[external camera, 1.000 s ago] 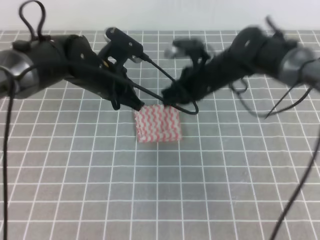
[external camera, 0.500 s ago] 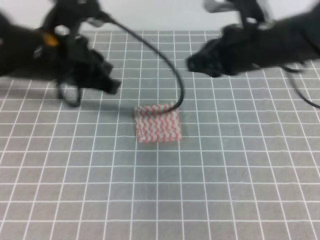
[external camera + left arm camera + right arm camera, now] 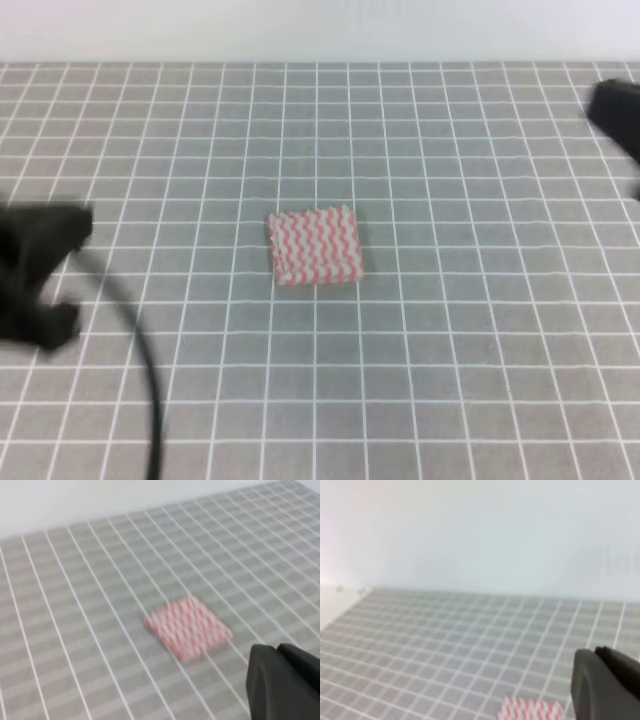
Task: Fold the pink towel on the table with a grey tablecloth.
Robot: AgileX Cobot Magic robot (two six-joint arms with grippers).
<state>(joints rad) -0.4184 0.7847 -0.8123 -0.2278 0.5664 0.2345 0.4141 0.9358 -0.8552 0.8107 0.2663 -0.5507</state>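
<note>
Pink towel (image 3: 315,247): seen as a small folded rectangle lying flat near the middle of the grey grid tablecloth (image 3: 450,330), touched by nothing.
Left gripper (image 3: 40,275): a blurred dark mass at the left edge of the high view, well apart from the towel; whether its fingers are spread or closed cannot be told.
Right gripper (image 3: 618,112): only a dark corner is seen at the right edge; its finger state cannot be told.
Task stage: the folding is judged essentially finished.
Risk: the top layer could spring open, since thin cloth is pinned by nothing; the trailing cable (image 3: 140,370) could brush it.
Obscured: both wrist views are blurred; fold edges and layer count cannot be made out.
</note>
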